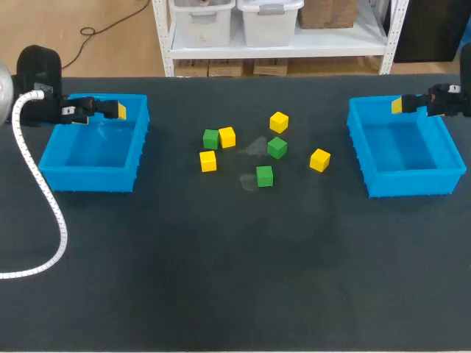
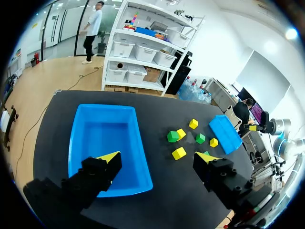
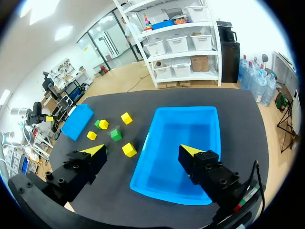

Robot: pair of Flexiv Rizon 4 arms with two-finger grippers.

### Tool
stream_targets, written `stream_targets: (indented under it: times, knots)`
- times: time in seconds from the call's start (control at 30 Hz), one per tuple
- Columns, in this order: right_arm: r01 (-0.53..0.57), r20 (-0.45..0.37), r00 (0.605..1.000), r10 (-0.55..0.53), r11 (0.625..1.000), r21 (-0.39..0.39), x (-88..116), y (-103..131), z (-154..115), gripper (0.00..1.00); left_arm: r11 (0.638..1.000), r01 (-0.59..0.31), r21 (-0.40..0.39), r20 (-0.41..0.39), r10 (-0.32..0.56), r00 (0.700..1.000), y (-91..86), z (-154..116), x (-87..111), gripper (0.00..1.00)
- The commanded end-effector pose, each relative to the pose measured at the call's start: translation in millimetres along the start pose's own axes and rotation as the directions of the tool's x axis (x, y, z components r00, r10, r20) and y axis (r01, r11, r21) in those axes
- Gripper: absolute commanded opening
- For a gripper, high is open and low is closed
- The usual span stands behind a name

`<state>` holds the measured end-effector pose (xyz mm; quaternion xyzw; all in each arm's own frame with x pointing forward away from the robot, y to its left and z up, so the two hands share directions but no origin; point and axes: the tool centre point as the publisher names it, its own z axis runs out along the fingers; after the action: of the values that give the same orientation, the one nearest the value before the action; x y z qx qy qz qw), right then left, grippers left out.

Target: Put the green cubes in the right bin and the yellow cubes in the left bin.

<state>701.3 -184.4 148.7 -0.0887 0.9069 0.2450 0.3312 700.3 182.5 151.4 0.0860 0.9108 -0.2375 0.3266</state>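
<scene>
Three green cubes (image 1: 211, 138) (image 1: 277, 147) (image 1: 264, 176) and several yellow cubes (image 1: 227, 137) (image 1: 319, 159) lie scattered mid-table between two blue bins. My left gripper (image 1: 112, 110) (image 2: 158, 157) hangs open and empty over the far edge of the left bin (image 1: 51, 158) (image 2: 139, 143). My right gripper (image 1: 405, 104) (image 3: 143, 150) hangs open and empty over the far edge of the right bin (image 1: 360, 154) (image 3: 209, 157). Both bins hold nothing. In the right wrist view, a yellow cube (image 3: 128, 150) and a green cube (image 3: 116, 135) lie beside the right bin.
A white ribbed cable (image 1: 44, 206) from my left arm loops over the table in front of the left bin. The dark table mat (image 1: 235, 279) stretches wide toward the near edge.
</scene>
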Motion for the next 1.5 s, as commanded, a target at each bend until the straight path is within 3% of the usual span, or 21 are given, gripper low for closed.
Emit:
stream_targets:
  times: [0.03,1.07,1.5]
  knots:
    - [0.000,0.000,1.000,0.000,1.000,0.003,0,0,0,1.00,1.000,-0.002,0.011,0.007,0.002,1.000,2.3,0,1.3,1.00]
    - [0.000,0.000,1.000,0.000,1.000,0.003,0,0,0,1.00,1.000,-0.002,0.011,0.007,0.002,1.000,2.3,0,1.3,1.00]
    - [0.152,-0.117,0.983,-0.142,0.985,0.078,-27,39,21,1.00,1.000,-0.002,0.011,0.007,0.002,1.000,2.3,0,1.3,1.00]
